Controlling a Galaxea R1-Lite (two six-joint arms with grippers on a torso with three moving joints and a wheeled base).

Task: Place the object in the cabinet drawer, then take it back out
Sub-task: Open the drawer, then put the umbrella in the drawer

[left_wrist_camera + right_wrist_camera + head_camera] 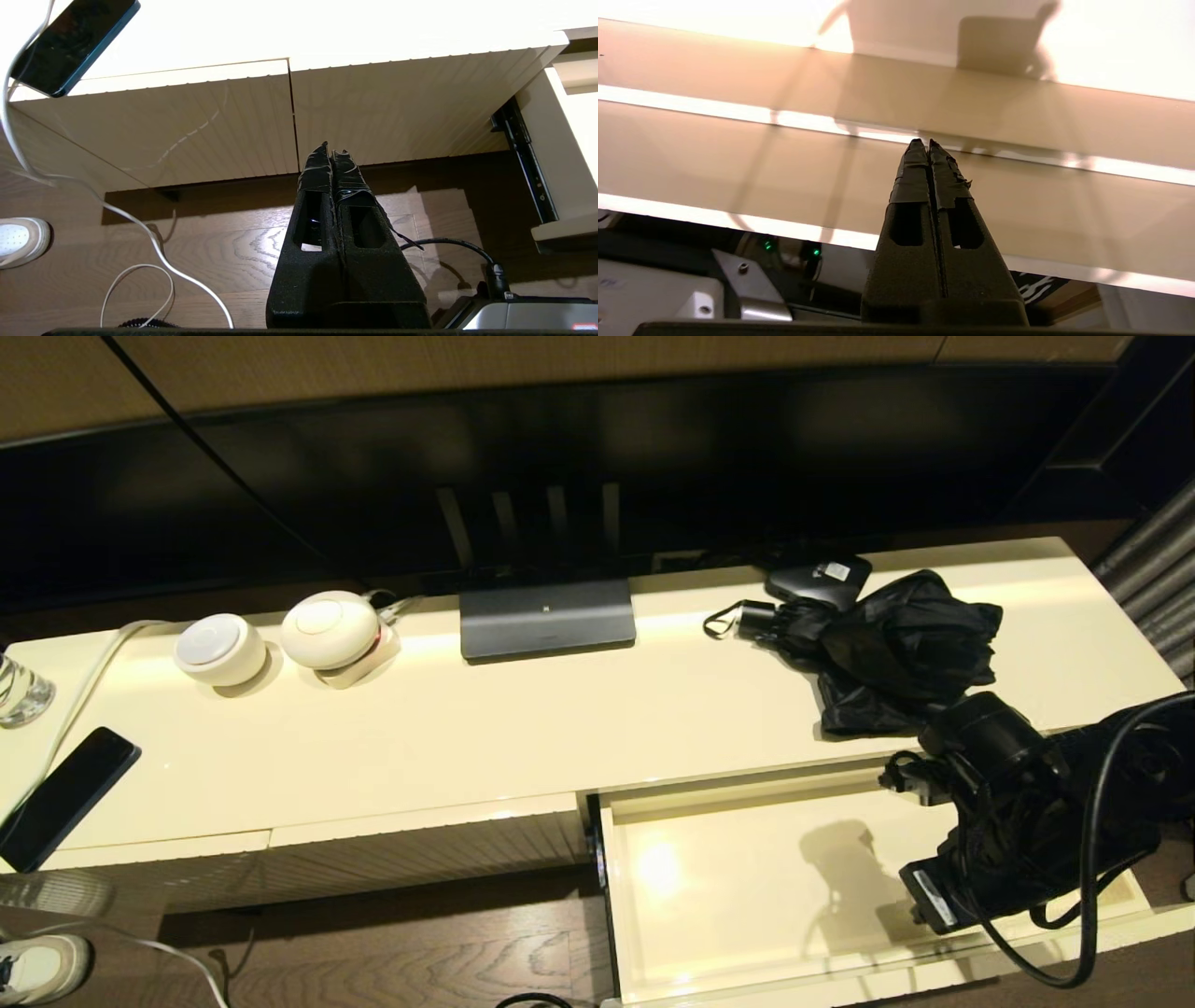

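Observation:
The black folding umbrella [896, 653] lies rumpled on the cream cabinet top at the right, its short handle and wrist loop [752, 619] pointing left. Just in front of it the cabinet drawer [728, 905] stands pulled out, with nothing lying on the part of its floor that shows. My right arm [1018, 821] hangs over the drawer's right part. In the right wrist view my right gripper [928, 142] is shut and holds nothing, with the drawer's glossy inside [784, 163] behind it. My left gripper [332, 148] is shut and holds nothing. It sits low before the closed ribbed fronts [187, 126].
A small black box with a white label [820, 577] lies behind the umbrella. On the top also stand a dark grey base [546, 619], two white round devices [220, 649] [329, 628], a phone [65, 793] on a white cable and a glass [21, 691]. A shoe [42, 966] rests on the wood floor.

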